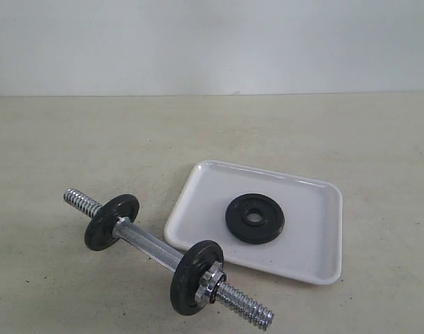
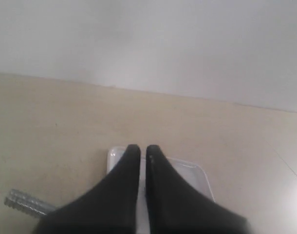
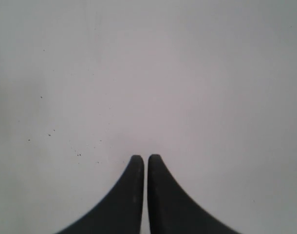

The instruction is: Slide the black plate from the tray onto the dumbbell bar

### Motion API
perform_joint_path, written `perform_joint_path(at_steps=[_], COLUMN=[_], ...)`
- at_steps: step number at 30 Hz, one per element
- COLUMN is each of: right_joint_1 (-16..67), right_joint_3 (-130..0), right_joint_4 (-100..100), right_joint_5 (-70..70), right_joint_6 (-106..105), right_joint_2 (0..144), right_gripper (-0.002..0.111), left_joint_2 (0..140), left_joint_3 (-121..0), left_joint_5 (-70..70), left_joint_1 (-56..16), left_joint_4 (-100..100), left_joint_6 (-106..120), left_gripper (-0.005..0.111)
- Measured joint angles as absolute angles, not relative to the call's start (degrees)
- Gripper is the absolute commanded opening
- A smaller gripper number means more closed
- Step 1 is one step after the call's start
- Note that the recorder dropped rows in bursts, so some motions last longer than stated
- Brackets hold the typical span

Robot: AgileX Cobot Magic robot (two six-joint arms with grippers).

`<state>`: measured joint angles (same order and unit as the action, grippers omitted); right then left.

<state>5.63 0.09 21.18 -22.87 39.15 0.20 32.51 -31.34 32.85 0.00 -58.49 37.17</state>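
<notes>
A beige tabletop [image 1: 52, 139] meets a pale wall. In the left wrist view the left gripper [image 2: 143, 148], jaws pressed together, hides most of the tray [image 2: 198, 174]. The right gripper [image 3: 146, 157], likewise closed, faces a blank pale surface. One black plate [image 1: 254, 218] lies flat mid-tray. Two greyer discs [image 1: 112, 221] [image 1: 197, 268] sit on the single dumbbell bar [image 1: 146, 243] at the tray's eight o'clock.

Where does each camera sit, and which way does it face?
Exterior: off the arms, looking down at the dumbbell bar, tray and black plate; no robot part shows.
Left wrist: on the left arm, facing across the table past the shut left tool.
Right wrist: on the right arm, facing a plain pale surface past the shut right tool.
Shared: exterior and left wrist both show the tray and the bar's threaded end.
</notes>
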Motion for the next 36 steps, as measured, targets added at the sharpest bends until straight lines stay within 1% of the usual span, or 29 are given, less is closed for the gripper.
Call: perform_joint_path(at_steps=[1, 2, 4, 7, 8, 9, 13, 16, 18, 21, 23, 25, 29, 34, 36], right_joint_1=[5.63, 5.63, 5.63, 5.63, 5.63, 5.63, 5.63, 5.63, 5.63, 5.63, 5.63, 5.63, 5.63, 5.63, 5.63], right_joint_3=[0.09, 0.09, 0.09, 0.09, 0.09, 0.09, 0.09, 0.09, 0.09, 0.09, 0.09, 0.09, 0.09, 0.09, 0.09], right_joint_4=[21.18, 21.18, 21.18, 21.18, 21.18, 21.18, 21.18, 21.18, 21.18, 21.18, 21.18, 21.30, 21.30, 21.30, 21.30], right_joint_5=[-22.87, -22.87, -22.87, -22.87, -22.87, -22.87, -22.87, -22.87, -22.87, -22.48, -21.94, -21.80, -21.80, -21.80, -21.80], right_joint_6=[39.40, 39.63, 39.93, 40.27, 40.40, 40.54, 40.63, 40.63, 40.63, 40.76, 40.76, 40.76, 40.76, 40.76, 40.76], right_joint_2=[0.20, 0.20, 0.20, 0.20, 0.20, 0.20, 0.20, 0.20, 0.20, 0.20, 0.20, 0.20, 0.20, 0.20, 0.20], right_gripper=[0.001, 0.001, 0.001, 0.001, 0.001, 0.001, 0.001, 0.001, 0.001, 0.001, 0.001, 0.001, 0.001, 0.001, 0.001], left_joint_2=[35.11, 37.18, 42.51, 50.61, 53.67, 56.68, 66.50, 72.20, 75.65, 81.62, 84.94, 87.00, 87.75, 88.00, 88.00], left_joint_3=[-31.34, -31.34, -31.34, -31.34, -31.34, -31.34, -31.34, -31.34, -31.34, -31.34, -31.34, -31.34, -29.82, -23.83, -23.32], left_joint_5=[33.10, 33.45, 35.60, 41.96, 44.04, 46.61, 52.46, 50.97, 49.83, 44.79, 41.45, 40.45, 38.72, 32.96, 31.66], left_joint_1=[0.00, 0.00, 0.00, 0.00, 0.00, 0.00, -0.11, -1.99, -4.50, -12.04, -15.77, -17.64, -18.76, -18.79, -18.79], left_joint_4=[-60.84, -63.21, -70.74, -82.60, -86.52, -89.94, -96.95, -97.32, -97.32, -98.25, -98.78, -98.88, -99.33, -99.33, -99.33], left_joint_6=[38.43, 40.18, 45.22, 54.51, 56.82, 59.25, 63.72, 64.78, 65.86, 68.98, 69.73, 70.52, 71.62, 72.43, 72.64], left_gripper=[0.013, 0.019, 0.035, 0.072, 0.082, 0.086, 0.079, 0.079, 0.079, 0.079, 0.079, 0.079, 0.079, 0.079, 0.079])
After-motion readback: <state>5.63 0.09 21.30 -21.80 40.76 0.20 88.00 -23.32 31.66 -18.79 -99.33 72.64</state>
